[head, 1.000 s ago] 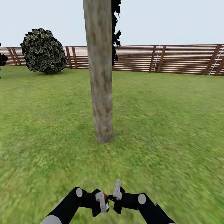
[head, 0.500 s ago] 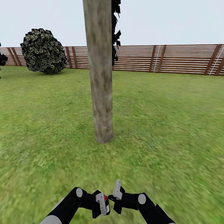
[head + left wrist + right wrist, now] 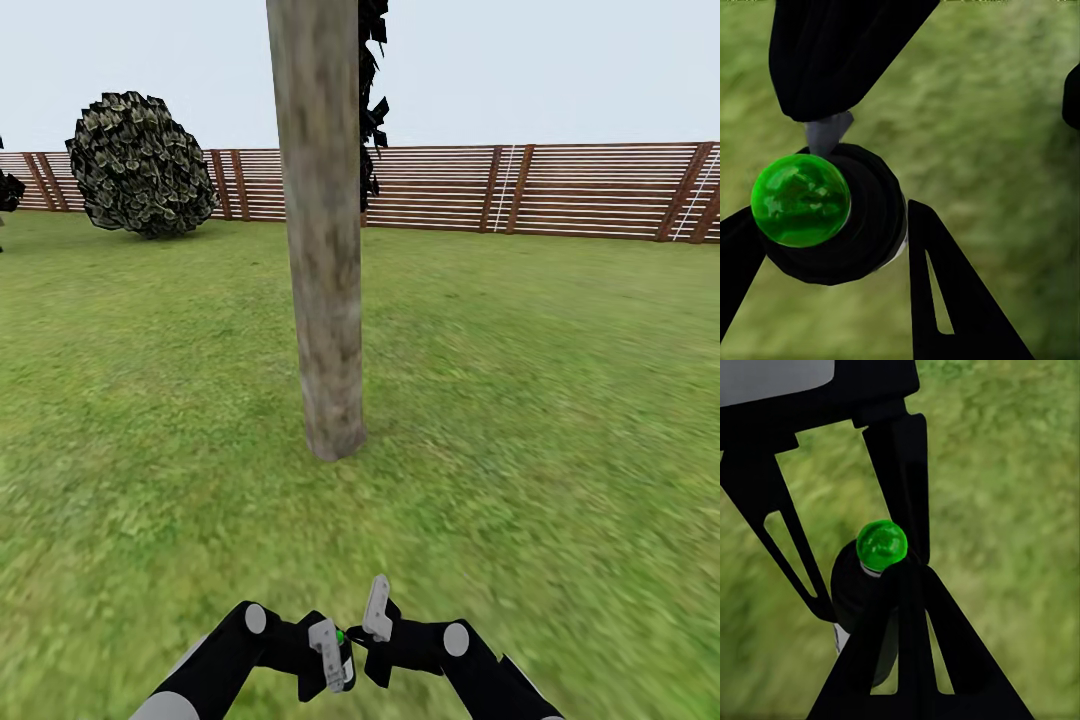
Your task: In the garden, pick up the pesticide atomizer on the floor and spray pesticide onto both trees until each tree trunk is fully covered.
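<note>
Risk: spray may fall short of the tree trunk (image 3: 325, 250), since the sprayer (image 3: 341, 650) sits low and well apart from it; the upper bark could stay uncovered.

Sprayer: dark body, green top (image 3: 800, 200), held low over the grass (image 3: 560, 400), facing the trunk.

Left gripper (image 3: 328, 655): closed on the sprayer body, arm bent inward.

Right gripper (image 3: 370, 625): fingers closed, one pale mount (image 3: 377, 607) raised, its fingers against the sprayer; whether they pinch it, cannot tell.

Beyond: bush (image 3: 140, 165), fence (image 3: 560, 190).
</note>
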